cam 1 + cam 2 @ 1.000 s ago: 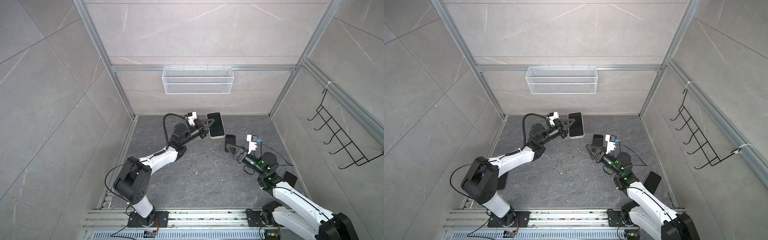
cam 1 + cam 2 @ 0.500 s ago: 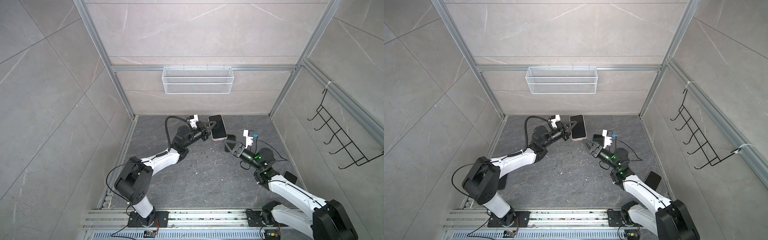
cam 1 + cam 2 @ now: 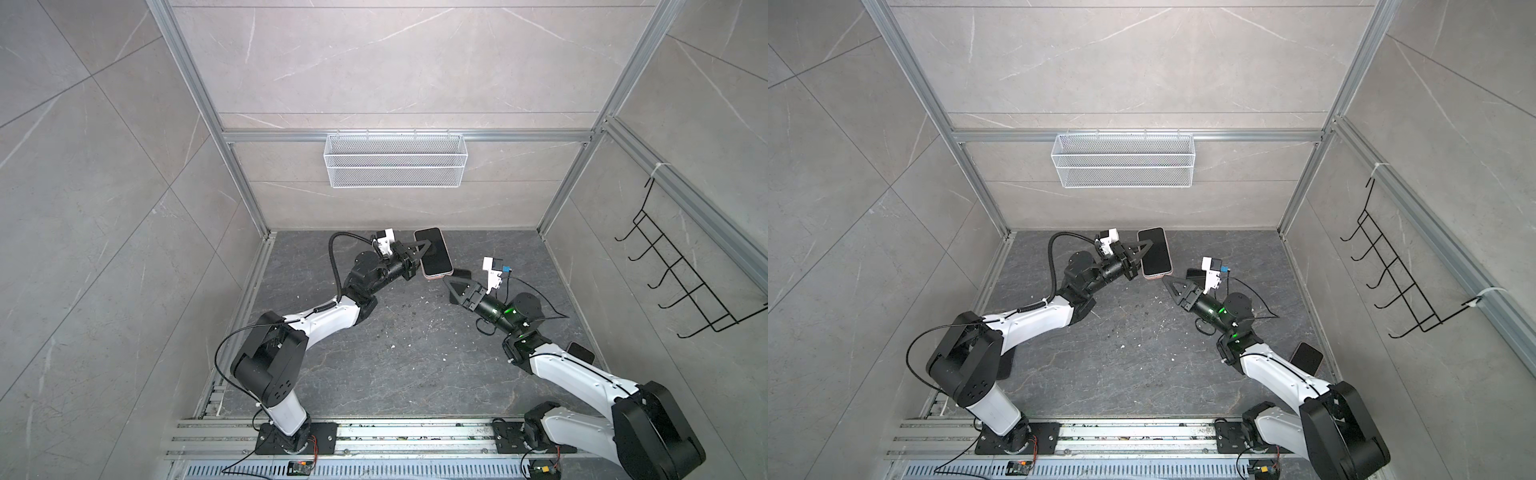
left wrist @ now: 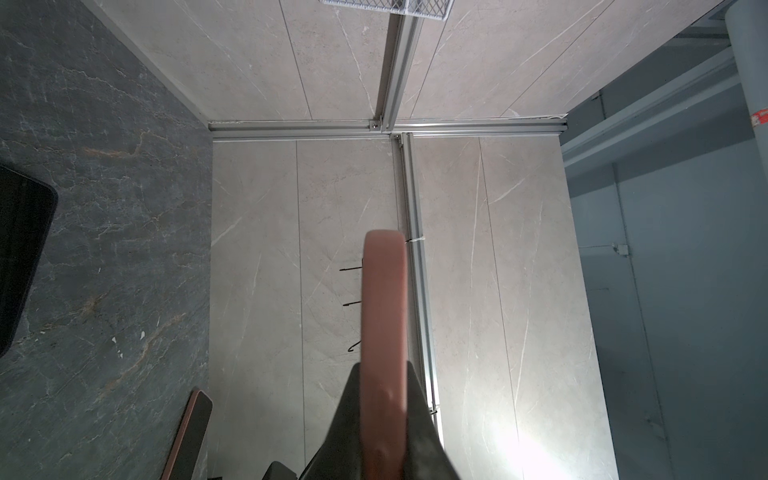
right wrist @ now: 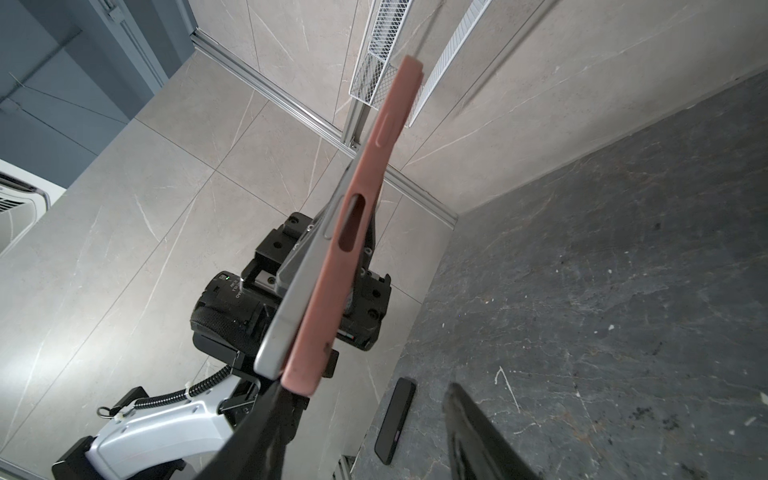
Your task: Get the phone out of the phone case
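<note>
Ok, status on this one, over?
Left gripper shut on phone case, held aloft. Right gripper open at its near corner. Phone edge partly out of case. Nothing blocking.

Bright, even top views; dimmer wrist views, glare on wall, soft-focus phone case.

Dark-screen phone, corner lifted off pink case

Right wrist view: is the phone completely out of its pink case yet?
No, only one corner of the silver phone stands clear of the pink case; the rest sits inside it.
</note>
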`<state>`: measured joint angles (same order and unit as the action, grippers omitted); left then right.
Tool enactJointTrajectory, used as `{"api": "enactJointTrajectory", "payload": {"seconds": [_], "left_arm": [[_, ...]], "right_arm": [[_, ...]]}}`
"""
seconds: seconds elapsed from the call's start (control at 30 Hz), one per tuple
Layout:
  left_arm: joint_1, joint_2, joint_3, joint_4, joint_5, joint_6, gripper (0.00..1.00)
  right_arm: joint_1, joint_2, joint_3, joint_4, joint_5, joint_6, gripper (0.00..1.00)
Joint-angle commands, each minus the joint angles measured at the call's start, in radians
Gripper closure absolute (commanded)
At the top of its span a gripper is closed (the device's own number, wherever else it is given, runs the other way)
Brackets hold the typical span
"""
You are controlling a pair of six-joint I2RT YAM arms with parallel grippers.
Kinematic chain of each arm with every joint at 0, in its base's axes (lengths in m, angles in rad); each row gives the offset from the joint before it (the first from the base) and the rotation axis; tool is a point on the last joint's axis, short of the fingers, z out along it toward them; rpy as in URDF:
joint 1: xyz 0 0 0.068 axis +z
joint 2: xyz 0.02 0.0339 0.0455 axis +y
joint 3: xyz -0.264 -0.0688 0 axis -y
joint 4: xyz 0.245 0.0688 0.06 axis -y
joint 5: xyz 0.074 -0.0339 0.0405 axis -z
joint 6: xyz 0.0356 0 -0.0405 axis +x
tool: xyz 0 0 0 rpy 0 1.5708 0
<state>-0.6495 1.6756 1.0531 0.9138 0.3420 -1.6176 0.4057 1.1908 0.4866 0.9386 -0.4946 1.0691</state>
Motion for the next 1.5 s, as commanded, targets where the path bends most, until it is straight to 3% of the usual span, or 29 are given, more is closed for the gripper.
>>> {"api": "enactJointTrajectory", "payload": {"seconds": [0.0, 0.13, 0.3, 0.5, 0.57, 0.63, 0.7, 0.8, 0.97, 1.1, 1.27, 1.37, 1.47], "left_arm": [[-0.046, -0.021, 0.047, 0.121, 0.059, 0.039, 1.00], [-0.059, -0.034, 0.028, 0.096, 0.073, 0.069, 1.00], [-0.061, -0.045, 0.012, 0.101, 0.077, 0.078, 1.00], [-0.050, -0.038, -0.051, 0.043, 0.052, 0.078, 0.98], [-0.045, -0.036, -0.074, 0.005, 0.041, 0.088, 0.57], [-0.044, -0.034, -0.075, -0.050, 0.049, 0.131, 0.39], [-0.039, -0.051, -0.077, -0.143, 0.046, 0.193, 0.31], [-0.036, -0.092, -0.080, -0.293, 0.029, 0.317, 0.25], [-0.039, -0.151, -0.051, -0.551, -0.013, 0.604, 0.23], [-0.087, -0.218, -0.024, -0.717, -0.059, 0.884, 0.22], [-0.209, -0.259, 0.038, -0.933, -0.090, 1.246, 0.22], [-0.280, -0.243, 0.088, -1.064, -0.143, 1.400, 0.22], [-0.322, -0.206, 0.130, -1.146, -0.210, 1.475, 0.23]], "right_arm": [[0.000, 0.036, 0.033, 0.054, 0.033, 0.050, 0.41], [-0.013, 0.070, 0.029, 0.107, 0.031, 0.101, 0.44], [-0.023, 0.102, 0.008, 0.155, 0.030, 0.149, 0.55], [-0.025, 0.075, -0.001, 0.134, -0.010, 0.201, 0.92], [-0.022, 0.034, -0.015, 0.031, 0.018, 0.210, 1.00], [-0.022, -0.013, -0.043, -0.026, 0.045, 0.213, 1.00], [-0.021, -0.070, -0.055, -0.135, 0.064, 0.196, 1.00], [-0.021, -0.142, -0.059, -0.342, 0.082, 0.143, 1.00], [-0.017, -0.187, -0.093, -0.486, 0.102, 0.118, 1.00], [-0.011, -0.174, -0.112, -0.529, 0.119, 0.123, 1.00], [0.006, -0.116, -0.102, -0.531, 0.129, 0.121, 1.00], [0.021, -0.084, -0.092, -0.530, 0.137, 0.117, 1.00], [0.036, -0.060, -0.088, -0.517, 0.140, 0.121, 1.00]]}}
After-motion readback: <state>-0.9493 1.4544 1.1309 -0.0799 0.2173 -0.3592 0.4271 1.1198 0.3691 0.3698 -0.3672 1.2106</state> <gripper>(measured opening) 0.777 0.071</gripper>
